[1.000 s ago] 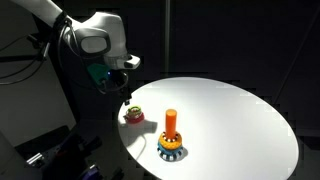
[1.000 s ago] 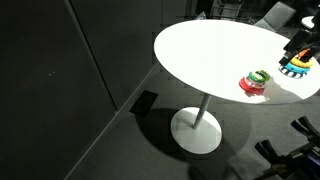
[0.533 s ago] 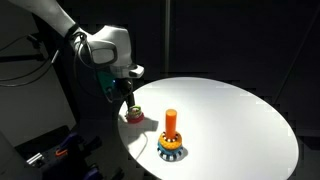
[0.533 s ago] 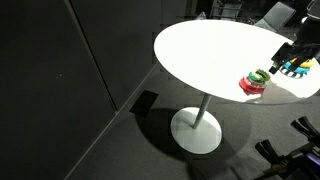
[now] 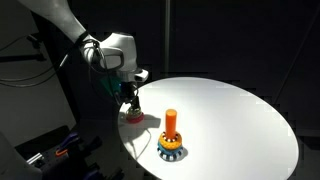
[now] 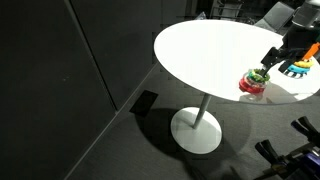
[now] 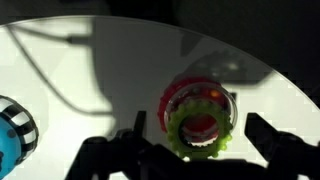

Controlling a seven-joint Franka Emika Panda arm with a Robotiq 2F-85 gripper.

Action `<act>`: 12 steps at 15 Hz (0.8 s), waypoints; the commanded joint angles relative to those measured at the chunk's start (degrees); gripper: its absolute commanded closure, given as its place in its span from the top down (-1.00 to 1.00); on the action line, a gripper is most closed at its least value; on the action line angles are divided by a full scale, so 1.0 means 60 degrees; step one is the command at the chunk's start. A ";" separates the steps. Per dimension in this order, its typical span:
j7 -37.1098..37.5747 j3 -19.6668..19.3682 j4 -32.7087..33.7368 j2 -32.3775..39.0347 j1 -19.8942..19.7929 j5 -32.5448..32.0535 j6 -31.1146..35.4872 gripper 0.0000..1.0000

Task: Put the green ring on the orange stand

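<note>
Table: round, white top (image 5: 235, 110), on a single pedestal foot (image 6: 197, 130); dark room all round.
Orange stand: upright on the table (image 5: 171, 122), rounded top, upper peg bare. It is the landmark for the notes below.
Blue scalloped ring: sits around the foot of the orange stand (image 5: 172, 150). In the wrist view only a sliver shows at the left edge (image 7: 10, 135).
Green ring: lies flat on top of the red ring — plain in the wrist view (image 7: 177, 127), a small green spot in an exterior view (image 6: 258, 76). It is well apart from the orange stand, near the table's rim on the arm's side, and not on the peg.
Red ring: flat on the table under the green ring, its rim showing around it (image 7: 178, 98). In an exterior view it is a red patch below the tool (image 5: 131, 117), on the same side of the orange stand as the green ring.
Tool: low over the stacked pair (image 5: 128, 104), well clear of the orange stand. In the wrist view (image 7: 200, 140) the jaws stand apart, with one dark finger (image 7: 128, 150) on each side of the two rings.
Contact: the fingers touch neither ring — their tips are still above the stack.
Arm: white wrist housing (image 5: 112, 52) above the tool, reaching in from off the table on the far side of the rings from the orange stand.
</note>
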 commanded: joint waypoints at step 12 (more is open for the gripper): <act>0.0181 0.0201 0.0450 0.0605 0.0137 -0.0072 0.0316 1.00</act>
